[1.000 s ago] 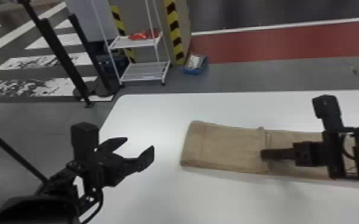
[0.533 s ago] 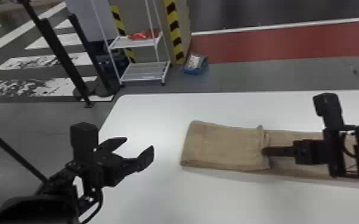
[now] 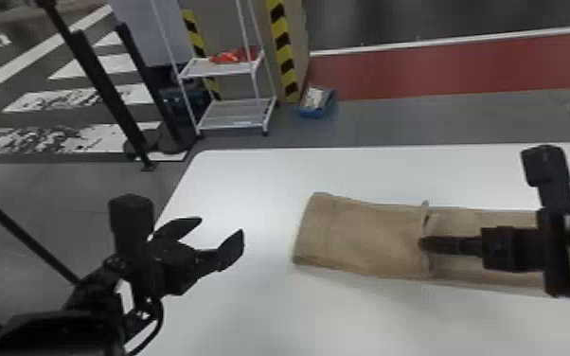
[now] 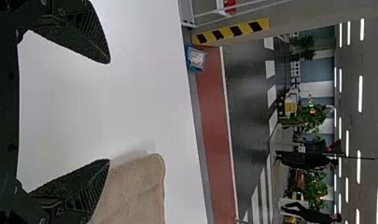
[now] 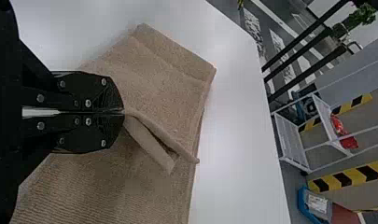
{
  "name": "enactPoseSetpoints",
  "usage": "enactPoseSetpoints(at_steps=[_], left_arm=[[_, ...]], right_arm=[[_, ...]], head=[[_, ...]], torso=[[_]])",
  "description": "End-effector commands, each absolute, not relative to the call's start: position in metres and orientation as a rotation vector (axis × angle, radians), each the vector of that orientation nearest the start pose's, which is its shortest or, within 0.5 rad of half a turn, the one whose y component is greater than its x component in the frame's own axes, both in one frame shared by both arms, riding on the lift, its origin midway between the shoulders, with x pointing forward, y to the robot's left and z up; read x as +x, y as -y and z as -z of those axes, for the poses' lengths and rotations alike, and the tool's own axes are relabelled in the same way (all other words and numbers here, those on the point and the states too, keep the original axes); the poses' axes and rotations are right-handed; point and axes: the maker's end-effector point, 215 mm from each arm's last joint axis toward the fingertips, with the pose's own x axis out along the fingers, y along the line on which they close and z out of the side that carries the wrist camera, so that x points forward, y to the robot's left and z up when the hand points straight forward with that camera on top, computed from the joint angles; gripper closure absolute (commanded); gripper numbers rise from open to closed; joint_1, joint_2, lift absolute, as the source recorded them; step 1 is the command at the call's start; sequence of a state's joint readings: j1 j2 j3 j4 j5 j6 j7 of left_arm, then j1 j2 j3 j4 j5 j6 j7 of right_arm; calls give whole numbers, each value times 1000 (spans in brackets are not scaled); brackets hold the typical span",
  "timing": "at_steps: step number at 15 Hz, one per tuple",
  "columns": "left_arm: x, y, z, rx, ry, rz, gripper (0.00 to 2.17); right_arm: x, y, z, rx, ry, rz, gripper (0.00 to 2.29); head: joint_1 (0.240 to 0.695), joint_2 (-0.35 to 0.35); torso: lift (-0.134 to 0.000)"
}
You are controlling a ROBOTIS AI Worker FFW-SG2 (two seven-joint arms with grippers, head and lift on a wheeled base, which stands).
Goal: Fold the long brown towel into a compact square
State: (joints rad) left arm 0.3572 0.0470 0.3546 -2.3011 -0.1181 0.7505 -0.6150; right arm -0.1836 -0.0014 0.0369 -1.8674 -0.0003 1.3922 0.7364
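The brown towel (image 3: 364, 236) lies as a long strip on the white table, its left part doubled over so that a loose edge crosses the strip. At that edge is my right gripper (image 3: 423, 244). In the right wrist view the right gripper (image 5: 123, 112) is shut on the raised edge of the towel (image 5: 154, 79), pinching up a small fold. My left gripper (image 3: 222, 232) hangs over the table's left side, apart from the towel. Seen from the left wrist, the left gripper (image 4: 109, 112) is open and holds nothing, with the towel's end (image 4: 135, 191) beyond one finger.
The white table (image 3: 251, 189) has its left edge under the left arm. Past its far edge stand a white wire rack (image 3: 232, 113), a striped yellow and black post (image 3: 283, 52) and a blue bin (image 3: 317, 106) on the floor.
The right gripper rose a little and shifted slightly right along the towel, with the folded edge moving at its fingertips. The left arm has stayed still.
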Motion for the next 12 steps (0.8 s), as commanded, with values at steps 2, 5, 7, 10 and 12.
enactPoseSetpoints(at_steps=[2,5,7,10,12], left_arm=[[438,-319,346,82,-412,208,147],[438,-321,345,83,-411,205,147],[436,-327,345,82,-413,202,147],[434,-332,344,79,-408,196,147],[437,-330,343,76,-401,201,147]], right_arm=[[503,105,389,369,-833,-647,1109],[510,116,365,406,-815,-637,1112],[491,112,374,428,-855,-646,1112],[494,112,364,431,-833,-656,1109],[507,127,320,459,-766,-656,1109]], head=[[695,299],[695,250],[695,239],[695,252],[695,256]], torso=[[-125],[-125],[-125],[-125],[-125]])
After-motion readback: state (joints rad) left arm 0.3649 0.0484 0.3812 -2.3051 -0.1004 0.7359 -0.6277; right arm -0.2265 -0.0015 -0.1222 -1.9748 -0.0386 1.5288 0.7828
